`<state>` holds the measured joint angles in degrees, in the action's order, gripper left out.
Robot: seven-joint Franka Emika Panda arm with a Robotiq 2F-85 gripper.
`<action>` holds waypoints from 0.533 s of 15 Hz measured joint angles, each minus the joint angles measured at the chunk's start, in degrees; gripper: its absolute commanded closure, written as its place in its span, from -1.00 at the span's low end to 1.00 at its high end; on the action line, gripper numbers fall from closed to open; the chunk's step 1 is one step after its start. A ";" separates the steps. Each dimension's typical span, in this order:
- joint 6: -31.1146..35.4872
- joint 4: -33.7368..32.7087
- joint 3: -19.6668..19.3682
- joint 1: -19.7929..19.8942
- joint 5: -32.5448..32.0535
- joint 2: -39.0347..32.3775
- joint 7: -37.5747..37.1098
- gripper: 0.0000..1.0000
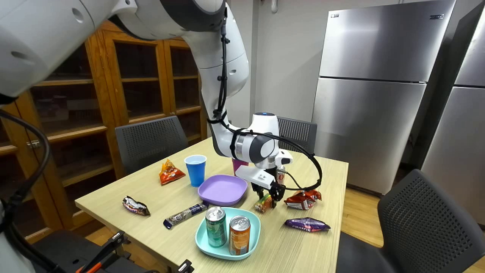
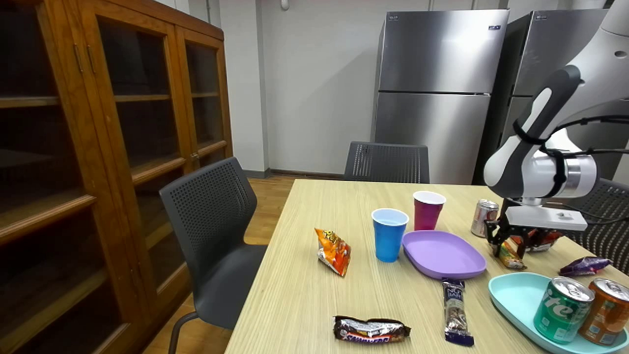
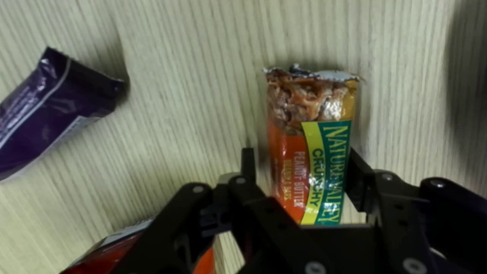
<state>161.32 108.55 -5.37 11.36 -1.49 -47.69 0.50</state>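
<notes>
End effector (image 3: 303, 169) loosely around Nature Valley bar (image 3: 314, 152)

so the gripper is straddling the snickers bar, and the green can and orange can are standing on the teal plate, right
The bar is wrong: the wrist view shows the gripper straddling the Nature Valley bar. The green can and orange can are standing on the teal plate.

Glass-doored wooden cabinet (image 2: 110, 164), pale grey wall (image 2: 319, 88), steel refrigerators (image 2: 435, 98), dark perforated chairs (image 2: 211, 211) and wood floor (image 1: 360, 208).
</notes>
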 measured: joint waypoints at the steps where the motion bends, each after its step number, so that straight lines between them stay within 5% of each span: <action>1: 0.01 -0.10 0.02 0.00 0.00 -0.09 0.00 0.58; 8: -0.05 -0.18 0.33 0.41 0.00 0.40 1.57 0.65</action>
<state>161.27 108.38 -5.05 11.77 -1.49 -47.29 2.07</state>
